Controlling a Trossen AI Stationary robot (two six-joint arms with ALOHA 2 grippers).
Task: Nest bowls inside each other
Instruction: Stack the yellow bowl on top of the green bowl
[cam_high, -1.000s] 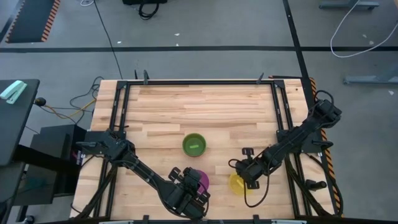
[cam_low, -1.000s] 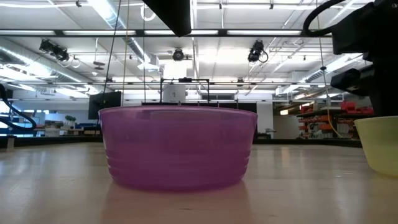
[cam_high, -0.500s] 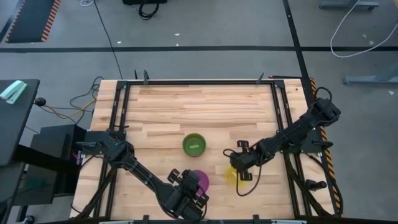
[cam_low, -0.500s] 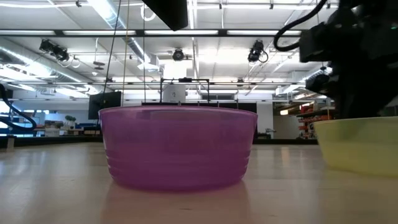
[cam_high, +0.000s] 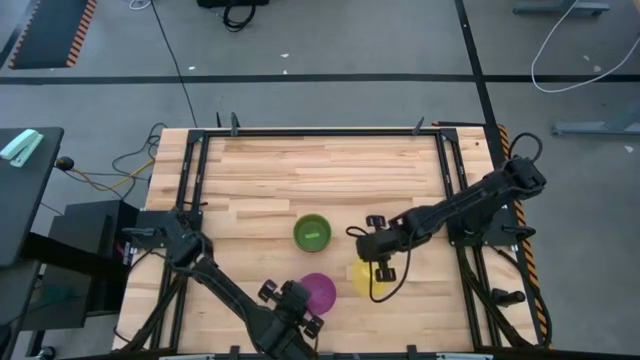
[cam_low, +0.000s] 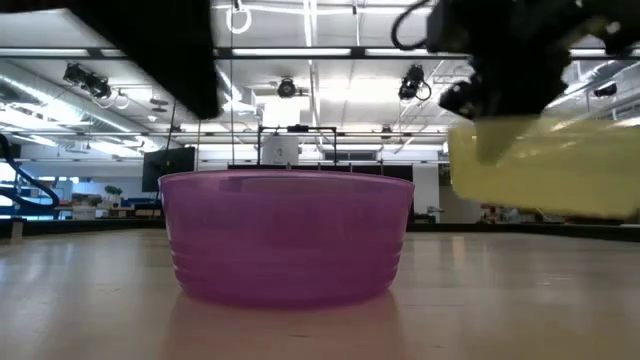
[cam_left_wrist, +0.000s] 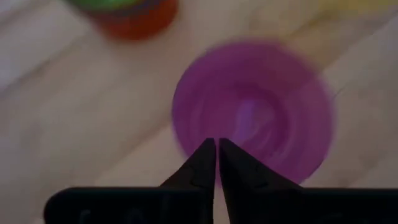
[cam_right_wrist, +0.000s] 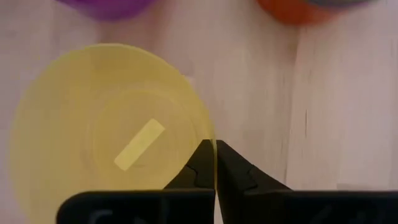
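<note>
Item: yellow bowl (cam_high: 366, 278). Position: lifted clear of the table (cam_high: 330, 170), as the low view shows its base above the wood; it hangs just beside the purple bowl (cam_high: 319, 292), on the right arm's side. Carrier: right tool (cam_right_wrist: 214, 163), fingers pressed together on the far rim of the bowl, one finger inside the wall and one outside.

Item: purple bowl. Position: standing upright and empty on the table near the front edge, apart from the yellow bowl.

Item: nested stack (cam_high: 312, 234), green bowl uppermost. Position: mid-table, behind the purple bowl. The left wrist view shows an orange wall beneath the green rim, so the stack holds more than one bowl; how many cannot be told.

Item: left tool (cam_left_wrist: 216, 163). Position: above the purple bowl's near rim, at the table's front edge. State: fingers pressed together, pinching nothing visible; the bowl rests on the table untouched.

Step in hand, as judged: carrying the yellow bowl toward a receiver, with either the purple bowl or the green-topped stack as the likely target; which one cannot be told.

Next move calls for: centring the yellow bowl over the chosen bowl's mouth, keeping it level, lowering until the walls seat, then spreading the fingers. The rim pinch leaves the bowl free to tilt, so a slow descent is advised. The left tool sits close to the purple bowl and may need to give room.
</note>
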